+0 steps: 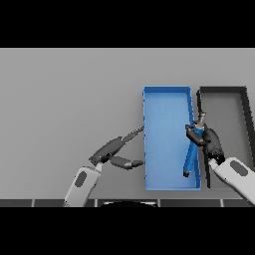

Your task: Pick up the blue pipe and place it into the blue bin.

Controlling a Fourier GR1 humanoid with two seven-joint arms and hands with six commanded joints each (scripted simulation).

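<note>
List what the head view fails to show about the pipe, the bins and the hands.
- Blue pipe: its middle is covered by the right hand, so the fingers' contact is hidden; whether it rests on the blue bin's floor cannot be told.
- Black bin: its near end is hidden behind the right arm, its right side nears the picture's edge.
- Left hand: whether its fingertip touches the blue bin's wall is too small to tell.
</note>
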